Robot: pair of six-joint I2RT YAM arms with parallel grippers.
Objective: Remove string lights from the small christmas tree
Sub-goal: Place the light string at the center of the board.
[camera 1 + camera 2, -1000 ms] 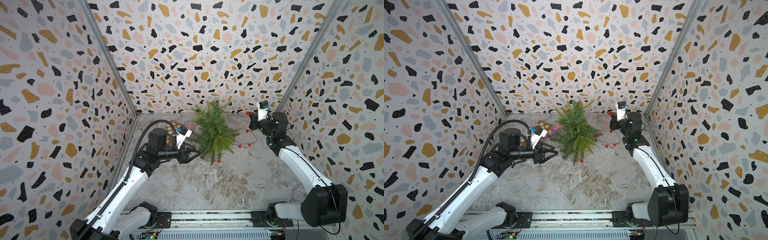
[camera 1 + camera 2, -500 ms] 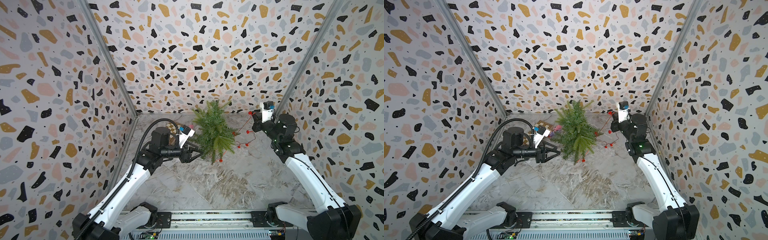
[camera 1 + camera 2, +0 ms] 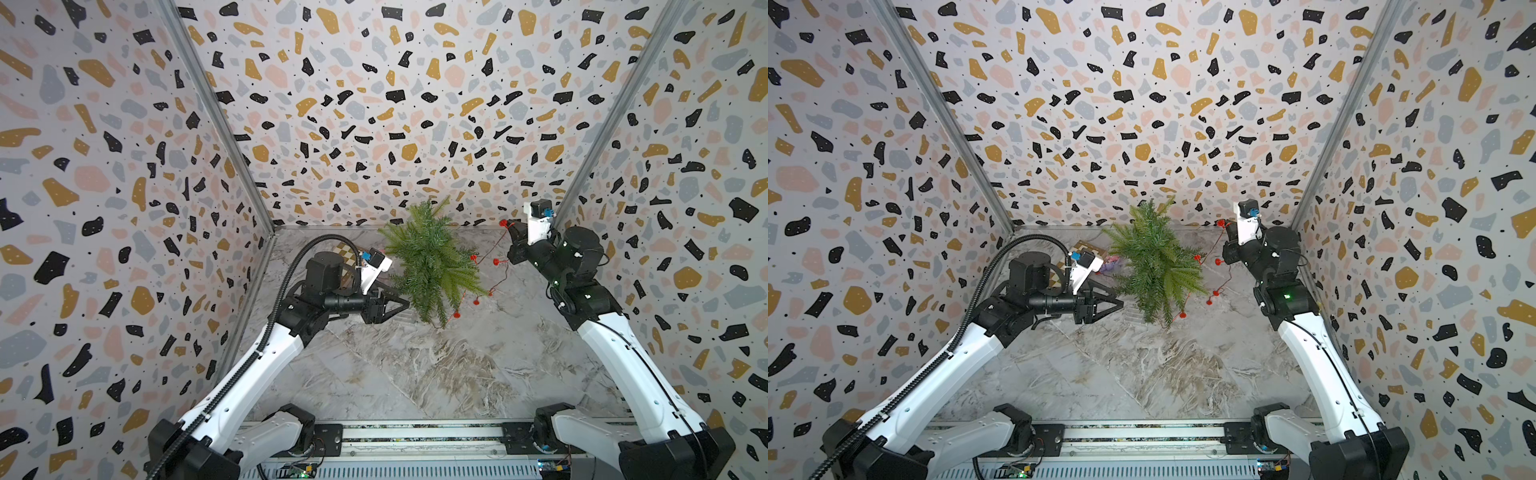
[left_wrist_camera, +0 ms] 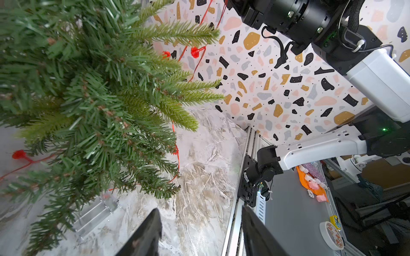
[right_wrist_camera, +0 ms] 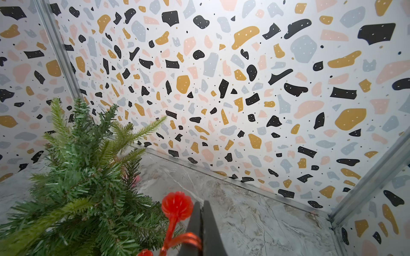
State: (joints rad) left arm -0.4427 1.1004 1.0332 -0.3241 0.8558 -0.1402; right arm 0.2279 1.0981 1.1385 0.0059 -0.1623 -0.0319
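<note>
The small christmas tree (image 3: 432,266) (image 3: 1154,266) stands near the back wall, its green branches drooping. The string lights (image 3: 495,262) (image 3: 1218,262), a thin red wire with red bulbs, trail from the tree's right side up to my right gripper (image 3: 511,227) (image 3: 1226,226). That gripper (image 5: 202,202) is shut on the wire, with a bulb (image 5: 176,206) right beside its fingers. More wire loops round the lower branches (image 4: 176,153). My left gripper (image 3: 407,304) (image 3: 1121,303) (image 4: 199,210) is open and empty, just left of the tree (image 4: 88,99).
A chessboard (image 3: 347,253) lies behind the left wrist, with a pink-purple toy (image 3: 1111,264) beside it. A clear plastic piece (image 4: 93,212) lies under the tree's near side. Patterned walls close three sides, and the arm rail (image 3: 415,432) runs along the front.
My right gripper has drawn back to the right with the wire, away from the tree. My left gripper has edged slightly closer to the tree, still open.
</note>
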